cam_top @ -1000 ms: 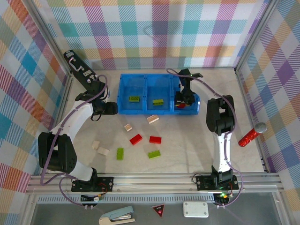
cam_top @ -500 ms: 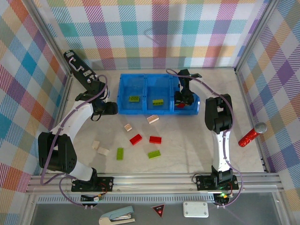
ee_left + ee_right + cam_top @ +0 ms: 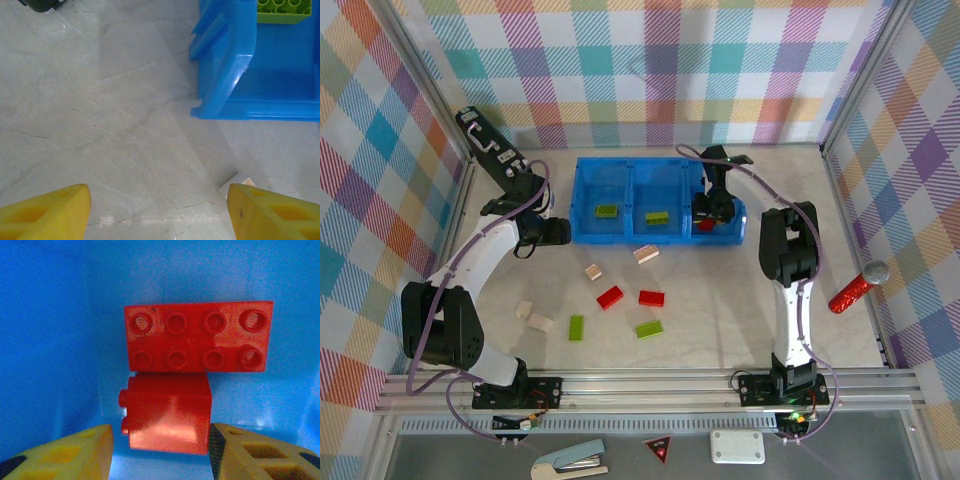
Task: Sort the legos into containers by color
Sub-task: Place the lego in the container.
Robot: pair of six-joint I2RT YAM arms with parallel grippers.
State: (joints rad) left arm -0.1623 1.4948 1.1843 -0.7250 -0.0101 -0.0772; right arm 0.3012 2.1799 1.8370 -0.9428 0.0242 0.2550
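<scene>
The blue tray has three compartments. One lime green brick lies in the left one and one in the middle one. My right gripper is down in the right compartment and is open. A small red brick lies on its side between its fingers, with a gap at the left finger. It rests against a long red brick. My left gripper is open over bare table, left of the tray corner. Red, green and cream bricks lie loose on the table.
A red-handled tool lies at the right, inside the frame post. Patterned walls close in the back and sides. A metal rail runs along the near edge, and beyond it sit a white box and a red triangle sticker.
The right arm's elbow swayed slightly left and back. Its gripper has stayed in the right compartment. The left arm and the loose bricks have not moved.
</scene>
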